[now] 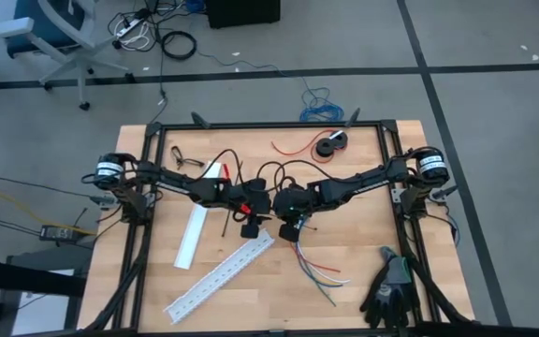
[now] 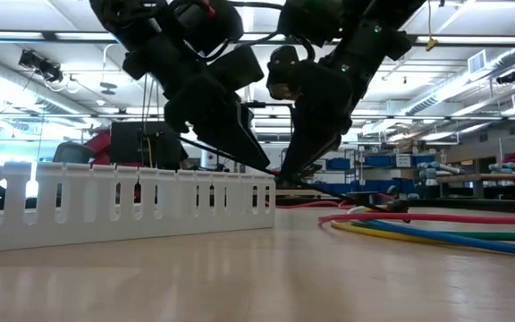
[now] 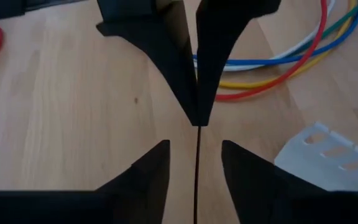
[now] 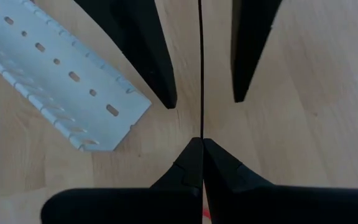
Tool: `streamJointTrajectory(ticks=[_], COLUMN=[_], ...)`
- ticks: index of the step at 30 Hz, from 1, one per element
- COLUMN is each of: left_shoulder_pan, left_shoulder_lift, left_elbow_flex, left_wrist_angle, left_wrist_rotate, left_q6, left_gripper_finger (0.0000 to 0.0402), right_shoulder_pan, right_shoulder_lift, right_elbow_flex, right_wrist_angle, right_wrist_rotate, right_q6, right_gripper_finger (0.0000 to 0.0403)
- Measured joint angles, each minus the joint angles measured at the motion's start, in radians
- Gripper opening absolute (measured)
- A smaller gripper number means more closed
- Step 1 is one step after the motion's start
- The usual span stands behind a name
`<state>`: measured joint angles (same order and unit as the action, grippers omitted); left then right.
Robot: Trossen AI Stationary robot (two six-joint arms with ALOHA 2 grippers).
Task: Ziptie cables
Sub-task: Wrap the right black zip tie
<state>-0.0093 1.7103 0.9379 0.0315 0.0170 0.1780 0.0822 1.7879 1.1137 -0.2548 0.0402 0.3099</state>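
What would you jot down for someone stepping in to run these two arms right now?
Right gripper: shut on a thin black strip, over the table's middle.
Left gripper: open, fingers either side of the same strip, facing the right one.
Cables: loose on the table near the right arm, nothing around them.
White slotted channel: lying beside the grippers.
Done: strip picked up.
Left: pass the strip around the cables and tighten it.

Table top [image 1: 157, 253]: pale wood, smooth, satin sheen. Slotted duct [image 1: 219, 277]: white plastic, matt, perforated. Cables [image 2: 436, 228]: plastic-sheathed, smooth, slightly glossy. Black strip [image 4: 201, 68]: thin plastic, smooth. Glove [image 1: 389, 290]: dark knit cloth. Frame [image 1: 279, 125]: black metal, matt.
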Motion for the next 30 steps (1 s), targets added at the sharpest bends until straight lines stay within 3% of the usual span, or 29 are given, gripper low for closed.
streamJointTrajectory(ticks=[14,23,30], left_shoulder_pan=[0.0,0.0,0.0], left_shoulder_lift=[0.015,0.017,0.017], left_elbow_flex=[0.0,-0.001,-0.001], left_wrist_angle=[-0.002,-0.007,-0.01], left_wrist_rotate=[0.003,0.004,0.003], left_q6=[-0.032,-0.032,-0.051], left_gripper_finger=[0.0104,0.001,0.0004], right_shoulder_pan=[0.0,0.0,-0.001], right_shoulder_lift=[0.0,0.0,0.0], right_elbow_flex=[0.0,0.0,0.0], right_wrist_angle=[0.026,0.032,0.035], right_wrist_rotate=[-0.002,-0.01,0.002], right_q6=[-0.017,-0.017,-0.022], right_gripper_finger=[0.0,0.0,0.0])
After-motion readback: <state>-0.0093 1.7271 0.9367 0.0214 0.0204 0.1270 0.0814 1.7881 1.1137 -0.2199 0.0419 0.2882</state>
